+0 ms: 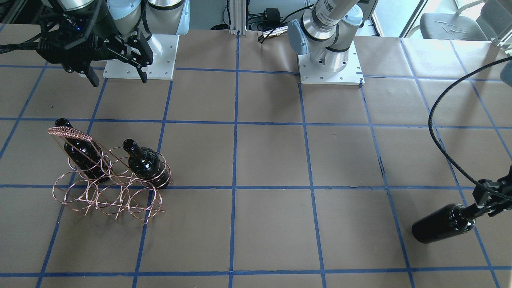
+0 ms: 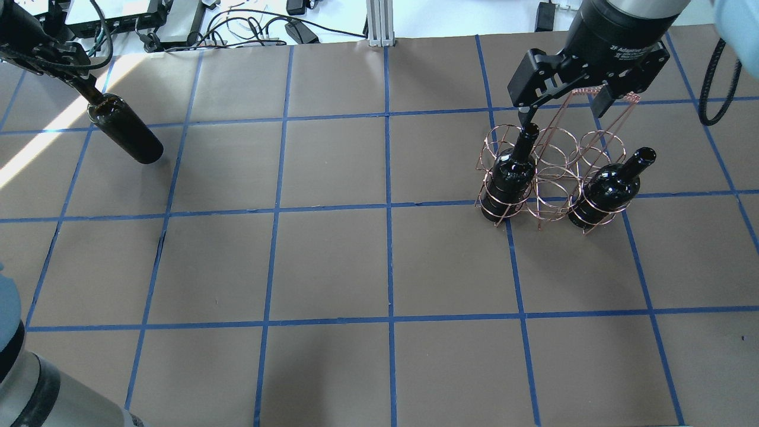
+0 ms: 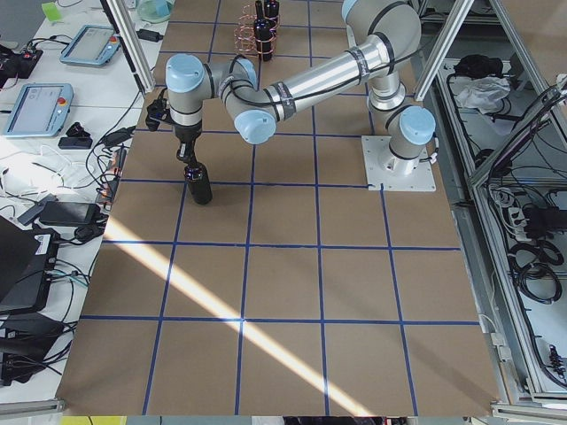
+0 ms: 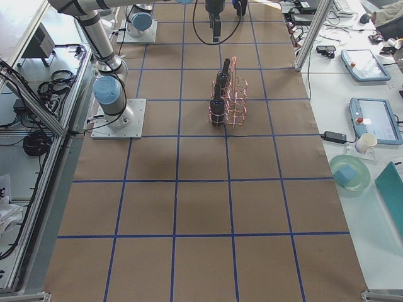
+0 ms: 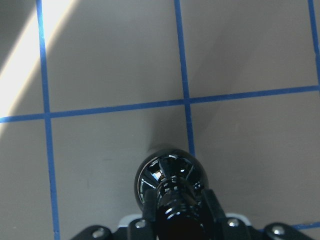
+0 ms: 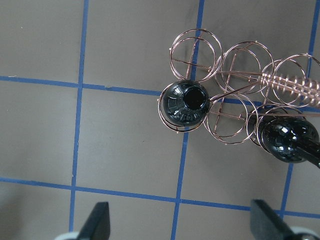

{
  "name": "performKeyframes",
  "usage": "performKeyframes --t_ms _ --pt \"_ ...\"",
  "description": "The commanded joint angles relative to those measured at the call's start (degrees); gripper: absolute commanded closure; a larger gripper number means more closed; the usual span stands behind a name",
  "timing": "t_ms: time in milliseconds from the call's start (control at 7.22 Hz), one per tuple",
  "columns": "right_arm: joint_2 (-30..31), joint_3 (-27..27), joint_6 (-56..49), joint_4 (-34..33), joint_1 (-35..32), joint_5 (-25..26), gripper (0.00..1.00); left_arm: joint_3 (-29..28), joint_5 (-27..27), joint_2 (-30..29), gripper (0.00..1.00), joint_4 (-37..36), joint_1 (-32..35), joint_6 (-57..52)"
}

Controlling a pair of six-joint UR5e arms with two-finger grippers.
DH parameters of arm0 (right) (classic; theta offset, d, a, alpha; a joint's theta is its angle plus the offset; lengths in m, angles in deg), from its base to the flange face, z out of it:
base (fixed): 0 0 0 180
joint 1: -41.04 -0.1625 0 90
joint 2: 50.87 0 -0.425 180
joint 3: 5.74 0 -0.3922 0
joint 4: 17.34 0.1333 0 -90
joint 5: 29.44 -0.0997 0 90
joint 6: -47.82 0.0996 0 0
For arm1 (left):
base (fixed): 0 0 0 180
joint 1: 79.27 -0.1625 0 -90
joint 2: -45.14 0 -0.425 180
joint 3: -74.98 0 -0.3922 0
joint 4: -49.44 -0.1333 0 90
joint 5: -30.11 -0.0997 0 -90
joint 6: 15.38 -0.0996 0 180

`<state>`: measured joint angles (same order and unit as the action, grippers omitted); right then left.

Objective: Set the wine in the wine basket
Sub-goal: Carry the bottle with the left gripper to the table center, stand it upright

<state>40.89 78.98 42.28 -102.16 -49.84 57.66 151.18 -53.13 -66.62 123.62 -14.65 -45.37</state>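
The fingers (image 5: pixel 211 204) of the left gripper (image 5: pixel 177 202) are closed on the neck of the wine (image 5: pixel 160 170), which is held upright, well apart from the wine basket (image 2: pixel 554 178). The right gripper (image 6: pixel 182 222) is spread wide above the basket, in which two other bottles (image 2: pixel 509 178) are seated.

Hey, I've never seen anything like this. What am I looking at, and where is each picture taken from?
Two robot arms stand at a table covered in brown paper with blue tape lines. Four pictures come from fixed cameras around it: above, in front, at each end. Two come from cameras on the wrists. A copper-coloured wire rack holds two black glass bottles. The left gripper grips a third black bottle by its neck, far from the rack. The right gripper hangs open above the rack.
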Motion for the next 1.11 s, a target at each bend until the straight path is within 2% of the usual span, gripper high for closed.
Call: performKeyframes --t_ms 0,138,415,692,831,969 --pt "0.0 0.09 0.0 -0.08 0.0 0.0 0.0 11.9 -0.34 8.79 1.0 -1.48 4.6 4.22" --pt "0.0 0.09 0.0 -0.08 0.0 0.0 0.0 16.66 -1.47 13.36 1.0 -1.85 8.38 11.55" --pt "0.0 0.09 -0.17 -0.08 0.0 0.0 0.0 20.56 -4.03 19.18 1.0 -1.68 19.95 31.11" --pt "0.0 0.09 -0.18 0.01 0.0 0.09 0.0 22.58 -7.62 18.6 1.0 -7.19 33.58 50.03" --pt "0.0 0.09 -0.18 -0.08 0.0 0.09 0.0 23.38 -10.07 18.42 1.0 -7.47 38.51 54.65" --pt "0.0 0.17 -0.18 -0.08 0.0 0.09 0.0 24.17 -11.4 19.11 1.0 -7.48 39.6 54.43"
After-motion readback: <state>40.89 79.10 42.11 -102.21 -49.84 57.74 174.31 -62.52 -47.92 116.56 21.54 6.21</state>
